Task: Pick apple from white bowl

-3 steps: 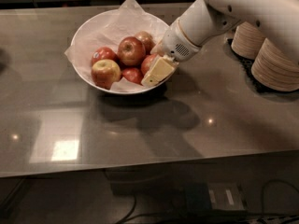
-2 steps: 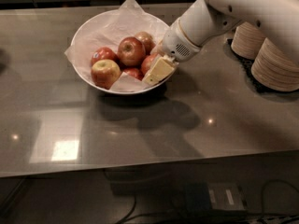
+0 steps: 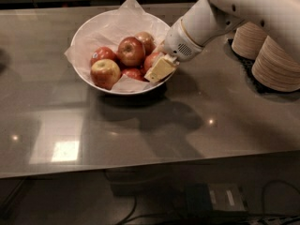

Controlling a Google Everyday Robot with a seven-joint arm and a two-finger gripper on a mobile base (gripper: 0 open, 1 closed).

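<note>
The white bowl [image 3: 93,25], lined with crinkled white paper, stands on the grey counter at the back left and holds several apples. My gripper [image 3: 158,68] reaches down over the bowl's right rim, its yellowish tip inside the bowl. It sits right against a red-orange apple [image 3: 151,60], which it partly hides. I cannot tell whether it holds that apple. A bigger red apple [image 3: 131,50] lies in the middle of the bowl. A mostly yellow-green apple [image 3: 105,73] lies at the front left, and a small red apple [image 3: 133,73] beside it.
Stacks of beige paper bowls [image 3: 276,62] stand on a dark mat at the right, close behind my arm [image 3: 206,22]. The counter's front edge [image 3: 140,165] runs across the lower part of the view, with cables on the floor below.
</note>
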